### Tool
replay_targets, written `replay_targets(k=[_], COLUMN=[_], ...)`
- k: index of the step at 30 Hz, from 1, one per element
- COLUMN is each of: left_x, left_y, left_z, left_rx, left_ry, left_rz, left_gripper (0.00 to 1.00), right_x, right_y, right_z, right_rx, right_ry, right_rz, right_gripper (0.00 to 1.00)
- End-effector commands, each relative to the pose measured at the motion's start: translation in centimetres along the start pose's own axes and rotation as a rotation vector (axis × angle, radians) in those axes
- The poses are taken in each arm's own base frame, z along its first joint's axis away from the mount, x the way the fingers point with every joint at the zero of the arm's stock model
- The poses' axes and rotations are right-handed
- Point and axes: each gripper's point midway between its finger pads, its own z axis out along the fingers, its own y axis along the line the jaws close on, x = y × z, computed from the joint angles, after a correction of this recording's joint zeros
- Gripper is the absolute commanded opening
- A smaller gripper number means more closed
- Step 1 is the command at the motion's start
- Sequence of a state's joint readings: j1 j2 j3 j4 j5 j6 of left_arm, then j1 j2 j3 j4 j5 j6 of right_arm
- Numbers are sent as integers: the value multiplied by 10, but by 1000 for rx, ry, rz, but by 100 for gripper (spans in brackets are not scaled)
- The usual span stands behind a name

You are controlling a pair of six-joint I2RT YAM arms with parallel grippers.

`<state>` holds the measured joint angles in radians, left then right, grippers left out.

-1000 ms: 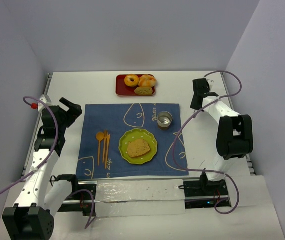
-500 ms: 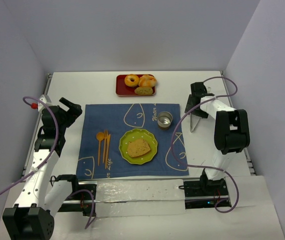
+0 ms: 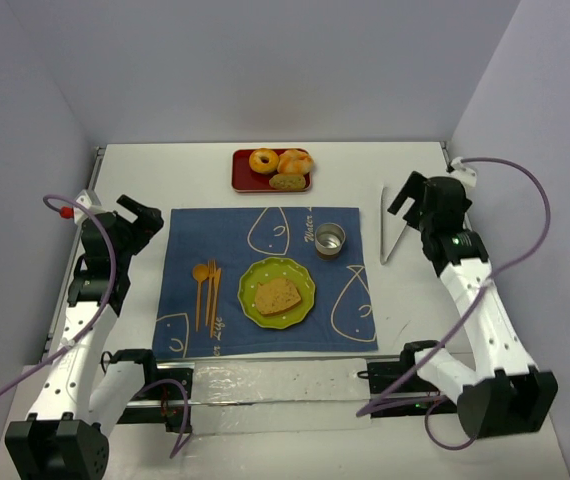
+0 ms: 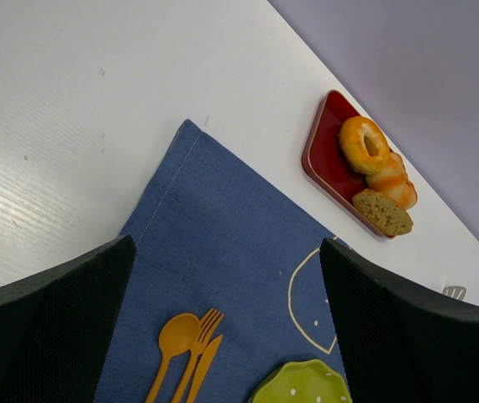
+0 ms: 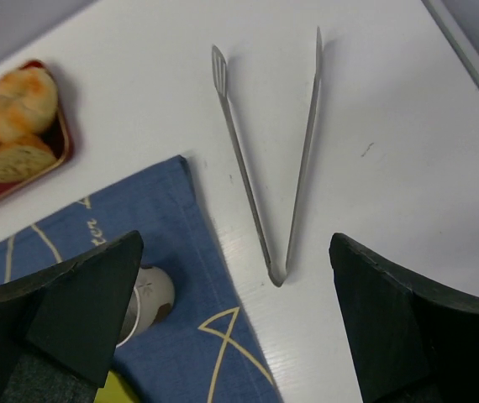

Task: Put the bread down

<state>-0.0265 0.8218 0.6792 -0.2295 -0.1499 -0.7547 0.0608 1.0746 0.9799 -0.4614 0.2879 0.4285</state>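
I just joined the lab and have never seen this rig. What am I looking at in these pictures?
Two robot arms are bolted at the near edge of the table. The overhead picture looks down from above and behind them; the other two come from a camera on each wrist, the dark shapes at the bottom being that gripper's fingers. The left gripper and right gripper are open, holding nothing. On a blue placemat sit a green plate with the bread on it, orange cutlery and a metal cup. A red tray holds a donut and a bun. Metal tongs lie near the right gripper.
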Motion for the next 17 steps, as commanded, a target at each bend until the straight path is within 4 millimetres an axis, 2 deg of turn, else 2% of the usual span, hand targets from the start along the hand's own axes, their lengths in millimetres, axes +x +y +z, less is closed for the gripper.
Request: replay_targets(k=[1, 5, 10, 17], left_x=[-10, -12, -12, -10], left_y=[-6, -7, -7, -5], left_z=[-3, -5, -6, -4], left_rx=[18, 26, 34, 20], left_ry=[-39, -49, -52, -42], left_rz=[3, 1, 0, -1], left_gripper=[99, 99, 99, 99], right_x=[14, 20, 28, 22], right_y=[-10, -14, -18, -19], right_z=[-21, -37, -43, -47], right_rx=[-21, -56, -65, -79], right_ry=[-19, -49, -40, -86], right_rz=[73, 87, 79, 86], right_gripper=[100, 100, 100, 100])
